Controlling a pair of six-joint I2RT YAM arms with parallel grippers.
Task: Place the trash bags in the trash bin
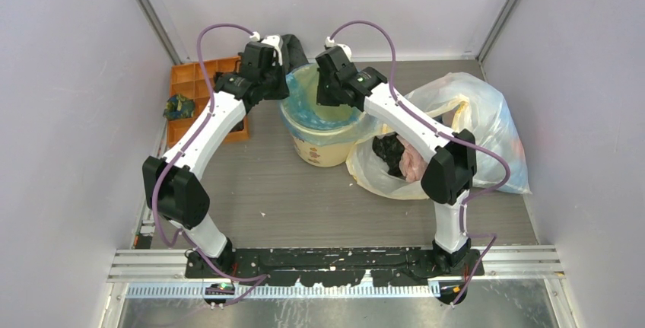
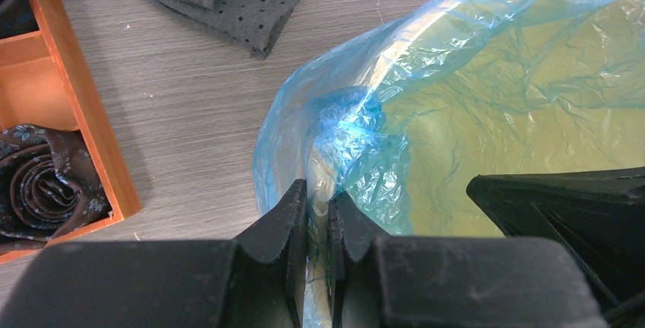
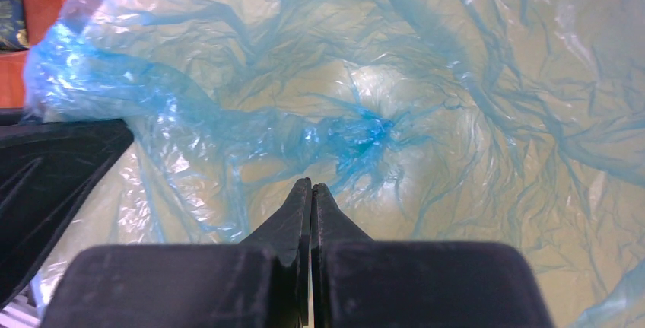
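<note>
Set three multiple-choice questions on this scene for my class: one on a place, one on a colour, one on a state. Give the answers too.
1. In the top view, where does the orange compartment tray lie relative to the trash bin?
A. To its right
B. To its left
C. Inside it

2. What colour is the trash bag lining the bin?
A. Red
B. Black
C. Light blue

3. How do the fingers of the right gripper stand?
A. Pressed shut
B. Wide open
C. Clamped on the bin's rim

Answers:
1 B: in that view the tray sits left of the bin.
2 C: both wrist views show translucent light-blue film.
3 A: the right wrist view shows the fingertips touching above the bag, with nothing between them.
</note>
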